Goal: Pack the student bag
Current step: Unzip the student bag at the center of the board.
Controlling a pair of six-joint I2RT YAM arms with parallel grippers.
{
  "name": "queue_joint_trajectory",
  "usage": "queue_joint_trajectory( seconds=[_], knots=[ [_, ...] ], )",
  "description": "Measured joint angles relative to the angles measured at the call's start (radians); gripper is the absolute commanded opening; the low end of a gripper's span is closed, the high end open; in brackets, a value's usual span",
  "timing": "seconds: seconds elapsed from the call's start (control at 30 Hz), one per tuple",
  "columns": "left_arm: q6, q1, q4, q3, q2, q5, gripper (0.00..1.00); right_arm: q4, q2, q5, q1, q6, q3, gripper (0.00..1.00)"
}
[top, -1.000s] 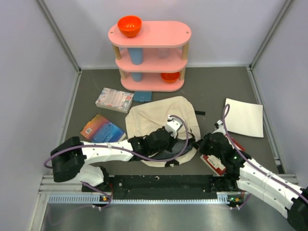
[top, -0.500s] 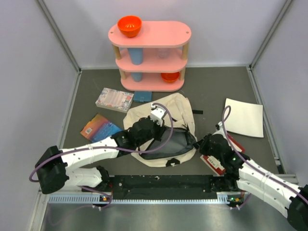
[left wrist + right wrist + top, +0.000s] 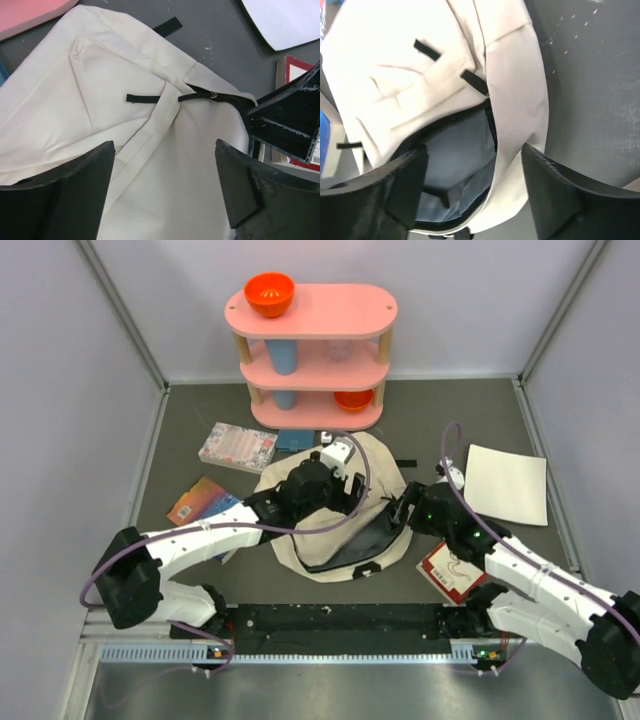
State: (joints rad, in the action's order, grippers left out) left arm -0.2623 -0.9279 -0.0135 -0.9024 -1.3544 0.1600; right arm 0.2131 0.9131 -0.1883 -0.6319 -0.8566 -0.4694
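The student bag (image 3: 305, 540) lies flat mid-table, cream canvas with its zip mouth gaping toward the near right and dark lining (image 3: 366, 537) showing. My left gripper (image 3: 358, 492) hovers over the bag's upper panel (image 3: 125, 100), jaws wide open with only canvas (image 3: 165, 190) below them. My right gripper (image 3: 402, 512) sits at the bag's right edge, open. In the right wrist view the mouth's cream rim (image 3: 512, 145) runs between the spread fingers (image 3: 555, 192) without being pinched, and grey-blue lining (image 3: 455, 155) shows inside.
A floral book (image 3: 237, 447) and a colourful book (image 3: 205, 507) lie left of the bag. A red book (image 3: 450, 571) rests under the right arm, a white sheet (image 3: 507, 483) at the right. A pink shelf (image 3: 312, 355) with an orange bowl (image 3: 269, 293) stands behind.
Both grippers were shut on the bag's mouth and have opened, letting it go. The left arm moved away over the bag, the right one up and back along the bag's right edge; the mouth has narrowed.
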Motion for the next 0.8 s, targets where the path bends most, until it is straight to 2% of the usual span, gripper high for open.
queue_joint_trajectory(
  seconds=[0.07, 0.17, 0.37, 0.57, 0.8],
  knots=[
    [0.001, 0.004, 0.003, -0.005, 0.013, 0.001, 0.99, 0.045, -0.012, -0.021, 0.0, 0.027, -0.035, 0.93],
    [-0.009, 0.011, 0.043, -0.004, 0.053, 0.001, 0.99, 0.114, -0.097, -0.068, 0.001, 0.054, -0.061, 0.98],
    [-0.051, 0.031, 0.047, 0.047, 0.209, -0.017, 0.99, 0.282, -0.273, -0.169, 0.026, 0.032, -0.092, 0.99],
    [-0.116, 0.033, 0.08, 0.058, 0.292, -0.032, 0.99, 0.425, -0.305, -0.173, 0.087, -0.026, -0.109, 0.99],
    [-0.182, 0.033, 0.192, 0.101, 0.41, -0.008, 0.99, 0.553, -0.348, -0.138, 0.092, -0.083, -0.142, 0.99]
  ],
)
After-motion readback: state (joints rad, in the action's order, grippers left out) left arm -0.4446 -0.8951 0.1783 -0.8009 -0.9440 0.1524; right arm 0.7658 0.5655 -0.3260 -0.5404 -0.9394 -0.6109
